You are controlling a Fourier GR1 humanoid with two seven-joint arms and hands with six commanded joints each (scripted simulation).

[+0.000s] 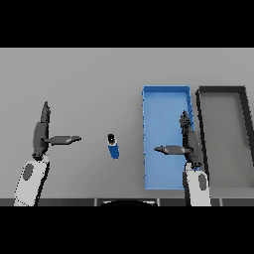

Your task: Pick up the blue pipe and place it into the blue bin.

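Observation:
A short blue pipe (113,147) with a dark open top stands on the grey table, left of the blue bin (163,99). The bin is a long rectangular tray and holds nothing that I can see. My right hand (188,141) hovers over the bin's right side, fingers straight and thumb pointing left, open and holding nothing. My left hand (40,134) is at the left, well apart from the pipe, fingers straight and thumb pointing right toward it, also open.
A dark grey bin (200,106) sits right beside the blue bin on its right. The grey table (84,84) stretches away behind the pipe and both hands.

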